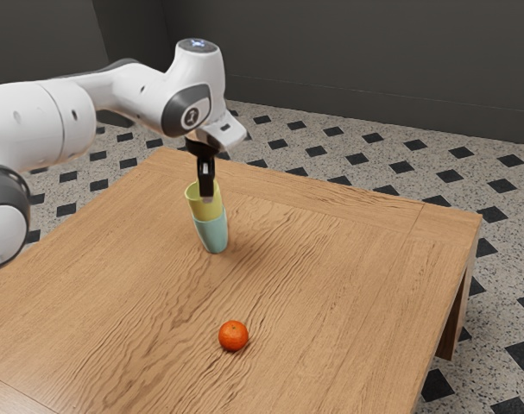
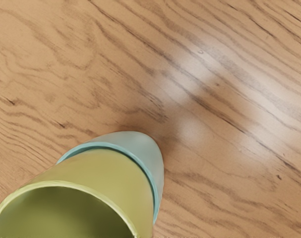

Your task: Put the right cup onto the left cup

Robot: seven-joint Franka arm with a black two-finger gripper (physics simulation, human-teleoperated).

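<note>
Yellow cup (image 2: 108,173), teal cup (image 1: 214,235), floor (image 1: 484,183) perhaps speckled

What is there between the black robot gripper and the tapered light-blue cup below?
The tapered yellow cup, nested in the light-blue cup, as the exterior view shows.

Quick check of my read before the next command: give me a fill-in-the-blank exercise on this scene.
1. The yellow cup sits nested in the ____ cup.
2. The mandarin, lying apart from the cups, is coloured ____.
3. The table has a top made of ____.
4. Counting both in the stack, the number of cups is ____.

Missing words: light blue; orange; wood; two.
</note>
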